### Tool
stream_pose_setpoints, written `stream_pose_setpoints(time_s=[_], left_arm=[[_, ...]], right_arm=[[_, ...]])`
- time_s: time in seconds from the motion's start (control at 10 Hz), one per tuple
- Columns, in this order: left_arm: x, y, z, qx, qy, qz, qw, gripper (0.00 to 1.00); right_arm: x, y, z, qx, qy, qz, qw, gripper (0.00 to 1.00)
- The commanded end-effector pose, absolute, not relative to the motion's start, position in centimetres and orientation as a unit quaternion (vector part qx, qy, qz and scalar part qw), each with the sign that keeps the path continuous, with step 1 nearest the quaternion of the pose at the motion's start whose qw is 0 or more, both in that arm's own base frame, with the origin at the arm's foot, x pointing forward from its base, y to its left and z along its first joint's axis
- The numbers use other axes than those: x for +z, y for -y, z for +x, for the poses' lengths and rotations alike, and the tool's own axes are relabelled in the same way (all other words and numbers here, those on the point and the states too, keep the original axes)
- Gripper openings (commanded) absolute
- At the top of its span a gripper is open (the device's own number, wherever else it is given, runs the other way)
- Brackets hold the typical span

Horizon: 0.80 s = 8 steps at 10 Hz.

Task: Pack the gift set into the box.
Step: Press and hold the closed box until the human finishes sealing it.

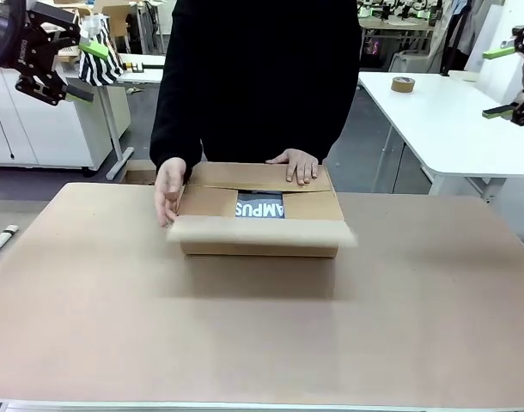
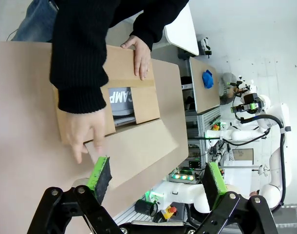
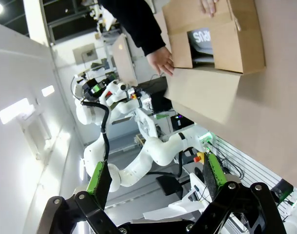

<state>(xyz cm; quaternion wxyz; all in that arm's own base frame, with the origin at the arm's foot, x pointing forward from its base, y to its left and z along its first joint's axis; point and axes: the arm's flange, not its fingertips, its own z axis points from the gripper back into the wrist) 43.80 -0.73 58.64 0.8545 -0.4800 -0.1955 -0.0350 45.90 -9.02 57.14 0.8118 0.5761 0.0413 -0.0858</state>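
The brown cardboard box (image 1: 260, 233) sits at the table's far middle with its flaps partly folded in. Through the gap shows the grey gift set (image 1: 259, 206) with white letters "AMPUS", lying inside. A person in a black sleeve holds the box's left side with one hand (image 1: 169, 190) and presses the far flap with the other hand (image 1: 295, 164). My left gripper (image 1: 80, 70) hangs open high at the far left, and my right gripper (image 1: 500, 81) hangs open high at the far right, both well away from the box. The box (image 2: 120, 102) and gift set (image 2: 120, 97) also appear in the left wrist view, the box (image 3: 221, 36) in the right.
The near half of the brown table (image 1: 262, 335) is bare. A white side table (image 1: 451, 120) at the right carries a tape roll (image 1: 403, 84). A marker-like object (image 1: 0, 239) lies at the table's left edge.
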Motion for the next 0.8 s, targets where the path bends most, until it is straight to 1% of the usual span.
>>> stream_pose_setpoints(time_s=[0.0, 0.7], left_arm=[[58.66, 0.75, 43.63, -0.033, 0.193, -0.477, 0.857, 1.0], [58.66, 0.75, 43.63, -0.033, 0.193, -0.477, 0.857, 1.0]], right_arm=[[57.45, 9.09, 45.79, -0.087, -0.047, 0.575, 0.812, 1.0], [57.45, 9.09, 45.79, -0.087, -0.047, 0.575, 0.812, 1.0]])
